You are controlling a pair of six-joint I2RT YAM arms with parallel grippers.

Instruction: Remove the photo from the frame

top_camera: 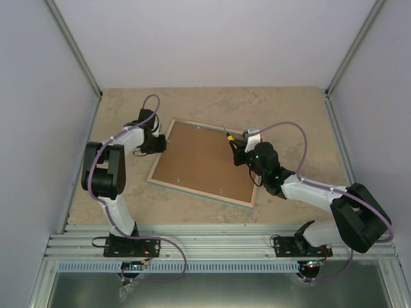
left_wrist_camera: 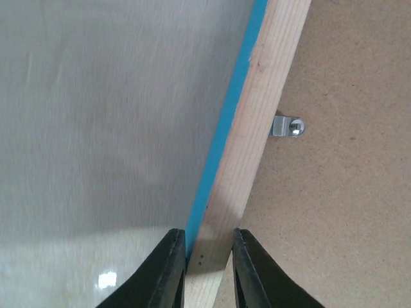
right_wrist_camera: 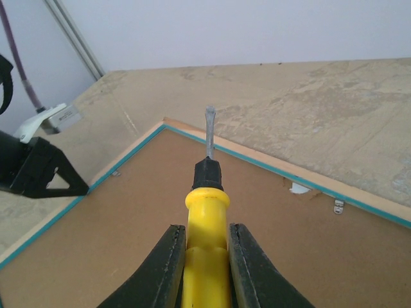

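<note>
The frame [top_camera: 202, 162] lies face down in the middle of the table, its brown fibreboard back up, with a turquoise edge and pale wood rim [left_wrist_camera: 247, 141]. The photo is hidden under the panel. My left gripper [top_camera: 160, 142] is shut on the frame's left rim; its fingers [left_wrist_camera: 170, 269] pinch the wood strip from both sides. My right gripper [top_camera: 243, 153] is shut on a yellow-handled screwdriver [right_wrist_camera: 207, 224], held over the panel near the frame's far right part; its metal tip [right_wrist_camera: 209, 128] points toward the far rim.
Small metal retaining tabs sit on the panel's edges, one by the left rim [left_wrist_camera: 288, 126] and one by the far rim [right_wrist_camera: 338, 206]. A white scrap [right_wrist_camera: 299, 188] shows at a chipped spot. Grey walls enclose the tan table [top_camera: 282, 109].
</note>
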